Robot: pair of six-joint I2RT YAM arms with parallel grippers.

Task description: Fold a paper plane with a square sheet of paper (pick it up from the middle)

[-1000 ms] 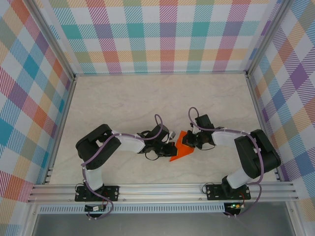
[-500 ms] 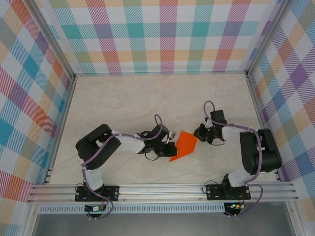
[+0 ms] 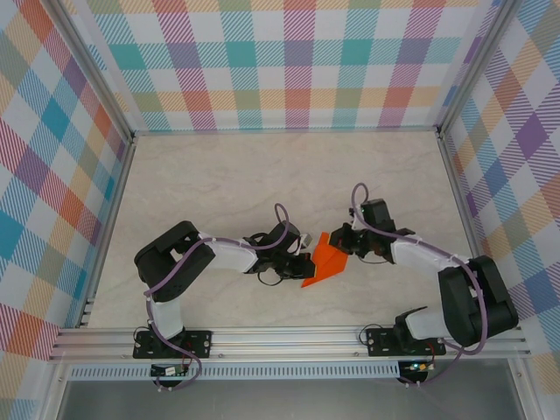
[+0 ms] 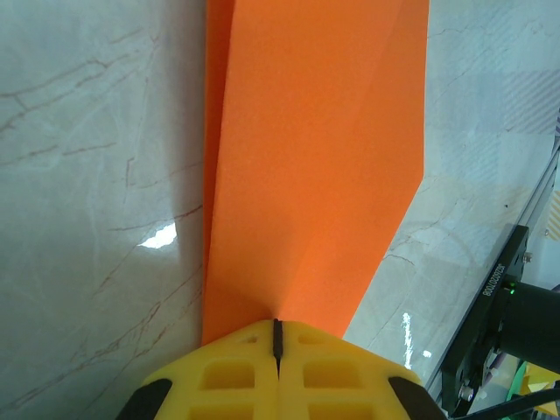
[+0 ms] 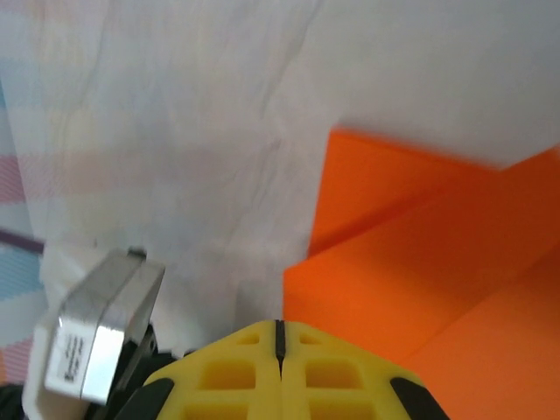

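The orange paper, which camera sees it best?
The left wrist camera: the orange paper is big and sharp there, folds plain, though its far end is cut off. The top camera shows it nearly whole but tiny. The right wrist camera shows a blurry part.

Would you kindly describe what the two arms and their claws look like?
Both the left arm and the right arm have bulky black joint housings joined by smooth white links, with a thin purple cable looping along each. The left claw and the right claw have yellow fingertips moulded with rectangular recesses.
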